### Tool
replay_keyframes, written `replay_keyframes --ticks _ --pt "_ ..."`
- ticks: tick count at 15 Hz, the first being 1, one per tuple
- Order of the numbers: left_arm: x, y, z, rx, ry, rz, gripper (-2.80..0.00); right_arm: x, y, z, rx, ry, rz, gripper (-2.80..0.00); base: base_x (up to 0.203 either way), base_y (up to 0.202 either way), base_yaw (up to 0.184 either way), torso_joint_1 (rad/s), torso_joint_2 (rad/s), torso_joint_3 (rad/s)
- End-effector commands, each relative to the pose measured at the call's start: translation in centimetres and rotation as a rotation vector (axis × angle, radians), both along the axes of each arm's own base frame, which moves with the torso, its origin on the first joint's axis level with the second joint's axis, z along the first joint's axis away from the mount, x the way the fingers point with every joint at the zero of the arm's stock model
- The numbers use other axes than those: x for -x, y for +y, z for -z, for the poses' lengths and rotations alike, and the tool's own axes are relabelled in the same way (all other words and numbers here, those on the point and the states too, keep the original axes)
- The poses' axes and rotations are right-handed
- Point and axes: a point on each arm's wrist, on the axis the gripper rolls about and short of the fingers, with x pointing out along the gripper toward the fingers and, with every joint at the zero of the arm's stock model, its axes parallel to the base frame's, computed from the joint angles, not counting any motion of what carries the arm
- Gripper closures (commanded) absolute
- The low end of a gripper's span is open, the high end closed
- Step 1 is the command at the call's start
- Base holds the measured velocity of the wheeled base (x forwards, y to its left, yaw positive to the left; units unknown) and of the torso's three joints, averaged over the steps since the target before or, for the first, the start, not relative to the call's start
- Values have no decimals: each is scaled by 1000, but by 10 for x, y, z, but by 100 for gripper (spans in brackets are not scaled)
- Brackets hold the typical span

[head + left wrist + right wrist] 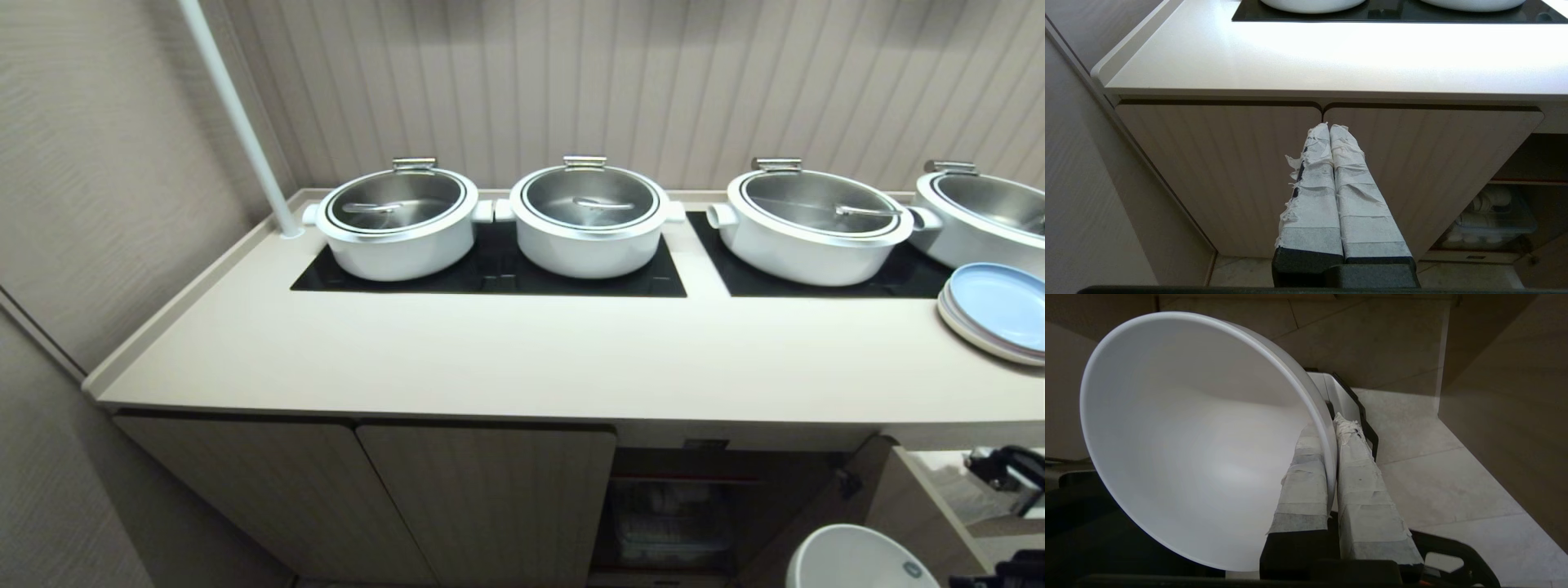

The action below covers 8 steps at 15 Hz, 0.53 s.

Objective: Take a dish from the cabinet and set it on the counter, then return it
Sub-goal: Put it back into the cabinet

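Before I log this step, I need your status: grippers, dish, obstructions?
Right gripper shut on the bowl rim, below counter level. Left gripper shut, empty, facing closed cabinet doors. Nothing seen blocking.

Large glossy white ceramic bowl [857,559] cut off at head view's 5 o'clock edge. Stacked plates, the top one pale blue, clipped at 3 o'clock. Open beige cabinet's [678,514] shelf contents too blurred to identify.

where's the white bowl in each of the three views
Head view: the white bowl sits at the bottom edge, right of centre, below the counter.
Left wrist view: not in it; only the shut left gripper before the closed cabinet doors.
Right wrist view: it fills the left half, rim pinched by the right gripper.
Shared landmark: the open cabinet bay, seen in the head and left wrist views.
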Motion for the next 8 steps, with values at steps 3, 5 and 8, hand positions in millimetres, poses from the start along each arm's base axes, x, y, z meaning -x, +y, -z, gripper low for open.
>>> replay_keyframes --ticks 3,5,8 --pt "0 0 0 1 0 0 0 10 -2 -1 4 -19 -28 0 0 0 0 0 0 0" --pt "0 0 0 1 1 0 0 13 -3 -2 5 -18 -27 0 0 0 0 0 0 0" --pt "0 0 0 1 1 0 0 20 -5 -2 14 1 -34 0 0 0 0 0 0 0"
